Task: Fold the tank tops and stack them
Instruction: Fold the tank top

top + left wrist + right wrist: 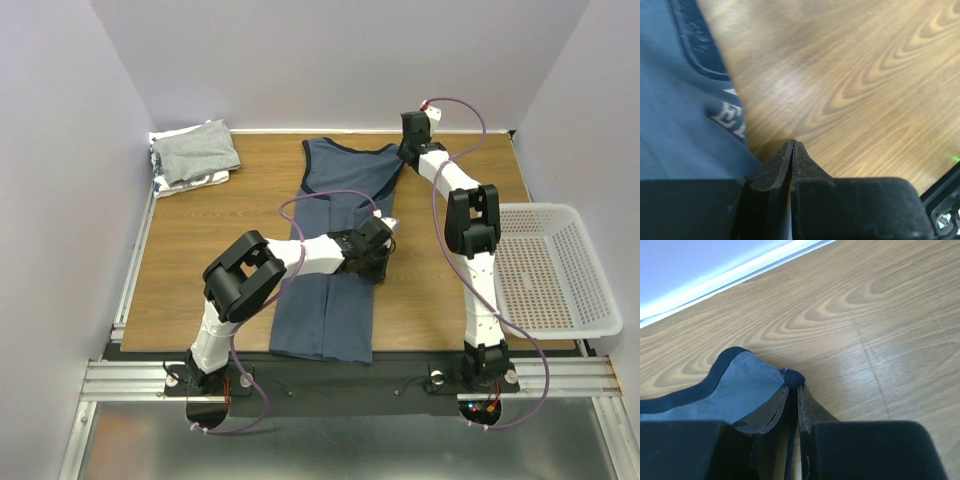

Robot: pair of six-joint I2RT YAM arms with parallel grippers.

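**A:** The slate-blue tank top (330,300) lies flat on the wooden table (200,260), left of the white mesh basket (545,275). It stretches from the far side down to the near edge.

**B:** What about the right gripper (791,387)?

**A:** It's clenched on the slate-blue tank top at the dark trim, on the far corner nearer the basket. In the wrist view the cloth bunches right at the tips.

**B:** And the left gripper (792,146)?

**A:** Its jaws are pressed tight together, low at the top's basket-side edge, roughly halfway along. The tips sit over bare wood just beside the cloth, with the white lettering (730,112) close by. I can't tell whether any fabric is caught in there.

**B:** Where are the others?

**A:** The light grey tank top (195,152) is folded in the far corner, well apart from the basket, beyond the blue one. It rests on the black-and-white patterned tank top (160,178), which peeks out along the edges facing away from the basket.
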